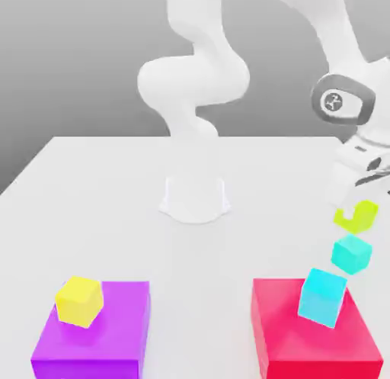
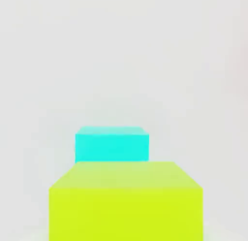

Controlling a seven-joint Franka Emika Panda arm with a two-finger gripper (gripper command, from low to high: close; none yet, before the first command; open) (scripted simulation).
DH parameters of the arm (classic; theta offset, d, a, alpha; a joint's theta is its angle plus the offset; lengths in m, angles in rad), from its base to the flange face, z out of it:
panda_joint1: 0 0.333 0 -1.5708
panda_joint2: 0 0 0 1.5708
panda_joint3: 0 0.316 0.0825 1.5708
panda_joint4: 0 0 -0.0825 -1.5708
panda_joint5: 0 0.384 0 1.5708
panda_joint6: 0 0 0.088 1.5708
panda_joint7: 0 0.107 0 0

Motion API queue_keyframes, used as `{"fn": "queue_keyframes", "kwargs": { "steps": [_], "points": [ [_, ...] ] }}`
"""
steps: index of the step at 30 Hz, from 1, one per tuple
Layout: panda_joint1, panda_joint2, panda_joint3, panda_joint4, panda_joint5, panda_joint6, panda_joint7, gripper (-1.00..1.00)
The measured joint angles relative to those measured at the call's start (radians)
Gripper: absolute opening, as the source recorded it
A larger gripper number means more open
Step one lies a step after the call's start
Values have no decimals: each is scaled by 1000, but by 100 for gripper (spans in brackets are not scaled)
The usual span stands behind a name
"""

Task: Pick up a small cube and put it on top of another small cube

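Observation:
My gripper [image 1: 352,208] hangs at the exterior view's right, shut on the small lime cube [image 1: 358,216], which is lifted off the white table. One white finger covers part of that cube. Just below it a small cyan cube [image 1: 351,253] rests on the table. In the hand view the lime cube [image 2: 126,201] is close up, with the cyan cube [image 2: 112,144] showing just past it. Another cyan cube [image 1: 323,296], slightly larger, sits on a big red block [image 1: 312,343].
A big purple block [image 1: 95,335] stands at the front on the exterior view's left, with a small yellow cube [image 1: 79,300] on top. The arm's white base [image 1: 194,198] stands mid-table. The table [image 1: 114,194] is white.

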Motion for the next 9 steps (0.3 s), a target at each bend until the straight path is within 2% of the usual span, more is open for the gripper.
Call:
{"fn": "queue_keyframes", "kwargs": {
  "steps": [1,3,6,7,9],
  "points": [
    [-3,5,1,-4,-3,27,18,-100],
    [-18,67,-5,-7,-78,96,83,-100],
    [13,197,-78,-2,-282,202,232,-100],
    [27,219,-97,-1,-319,219,259,100],
    [27,219,-97,-1,-319,219,259,100]
  ]
}}
